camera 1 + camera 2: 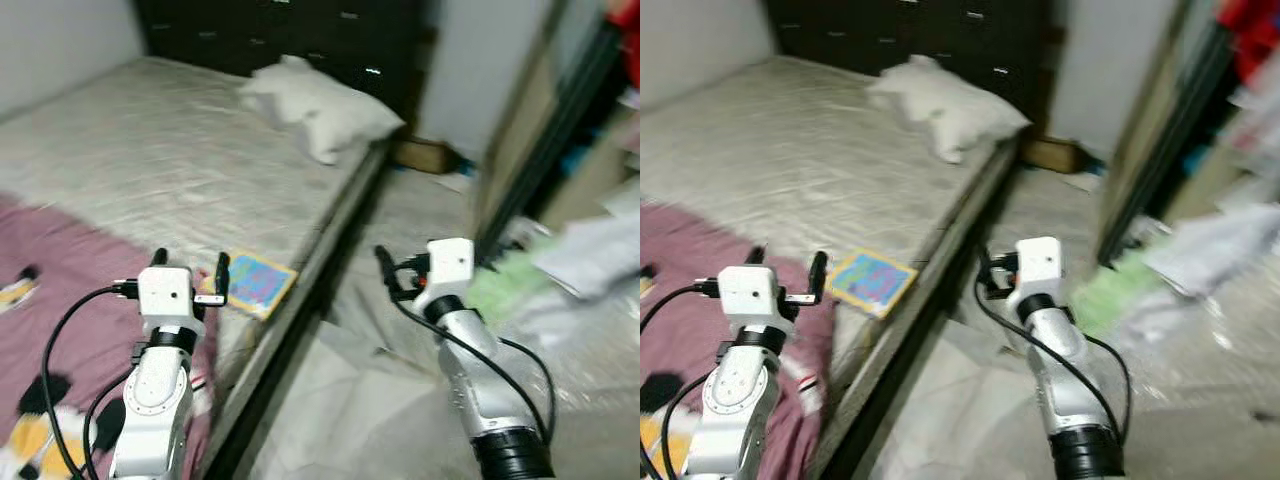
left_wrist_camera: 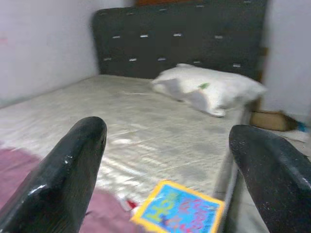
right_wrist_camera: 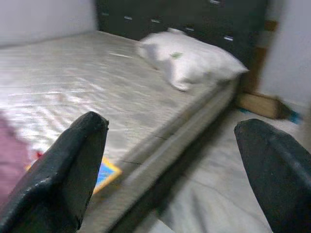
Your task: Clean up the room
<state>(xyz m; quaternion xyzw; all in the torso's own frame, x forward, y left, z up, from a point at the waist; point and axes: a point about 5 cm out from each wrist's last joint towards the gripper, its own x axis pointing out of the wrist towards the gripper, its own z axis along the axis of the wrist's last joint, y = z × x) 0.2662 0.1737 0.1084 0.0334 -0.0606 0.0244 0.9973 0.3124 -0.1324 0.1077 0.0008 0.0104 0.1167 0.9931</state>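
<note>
A colourful picture book point(image 1: 255, 283) with a yellow border lies flat near the bed's side edge, beside a crumpled purple blanket point(image 1: 60, 300). My left gripper point(image 1: 190, 265) hovers over the blanket just short of the book, open and holding nothing. In the left wrist view the book point(image 2: 180, 211) lies below and between the fingers. My right gripper point(image 1: 400, 272) is out over the floor beside the bed, open and holding nothing. A white pillow point(image 1: 320, 105) rests at the head of the bare mattress point(image 1: 150, 160).
A dark padded headboard point(image 1: 280, 35) backs the bed. A cardboard box point(image 1: 420, 155) sits on the floor by the wall. On the right are a wardrobe frame point(image 1: 530, 150), a heap of pale items point(image 1: 585, 265) and something green point(image 1: 505, 282). The views are blurred.
</note>
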